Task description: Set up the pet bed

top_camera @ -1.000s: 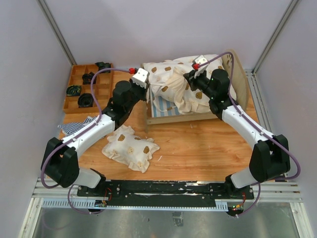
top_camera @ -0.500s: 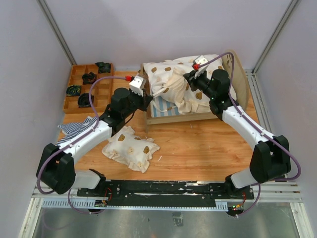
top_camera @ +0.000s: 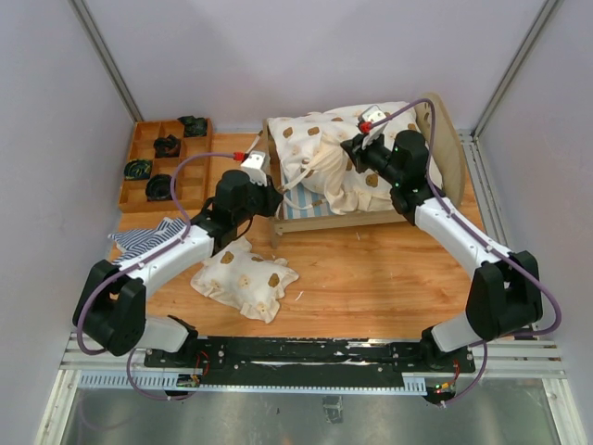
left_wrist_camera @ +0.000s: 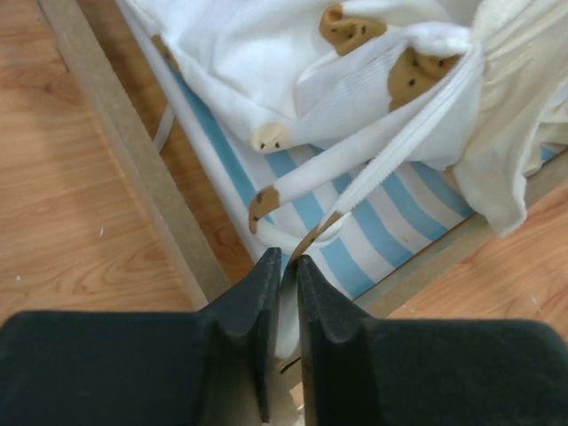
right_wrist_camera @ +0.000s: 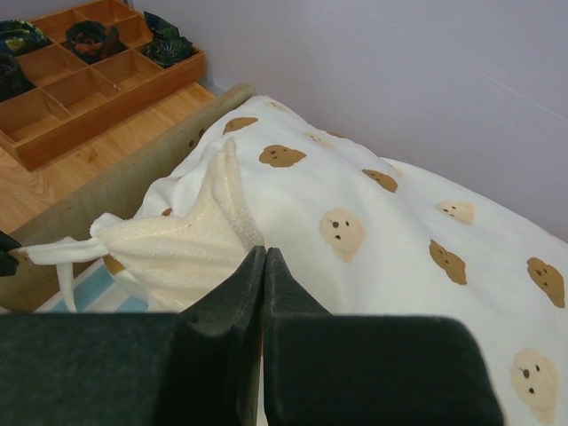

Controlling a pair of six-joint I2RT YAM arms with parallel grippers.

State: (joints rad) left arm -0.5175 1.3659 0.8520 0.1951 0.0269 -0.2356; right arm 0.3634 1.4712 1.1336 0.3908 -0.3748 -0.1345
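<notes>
The pet bed (top_camera: 451, 148) stands at the back middle, a light plywood frame with its arched headboard on the right and a blue-and-white striped mattress (top_camera: 306, 206). The cream bear-print quilt (top_camera: 315, 139) lies bunched on it. My left gripper (top_camera: 278, 198) is at the bed's near left corner, shut on a thin white edge of the quilt (left_wrist_camera: 373, 173) that stretches taut over the mattress (left_wrist_camera: 390, 226). My right gripper (top_camera: 351, 150) is over the middle of the bed, shut on a cream fold of the quilt (right_wrist_camera: 191, 244).
A brown compartment tray (top_camera: 139, 181) with dark items stands at the back left and shows in the right wrist view (right_wrist_camera: 98, 89). A striped cloth (top_camera: 144, 236) and a bear-print pillow (top_camera: 246, 276) lie near the left arm. The bed's side rail (left_wrist_camera: 133, 169) runs beside my left fingers.
My left gripper has moved from the bed's far left corner toward the near side, pulling the quilt's edge taut. The quilt's bunch has shifted. The right gripper has barely moved.
</notes>
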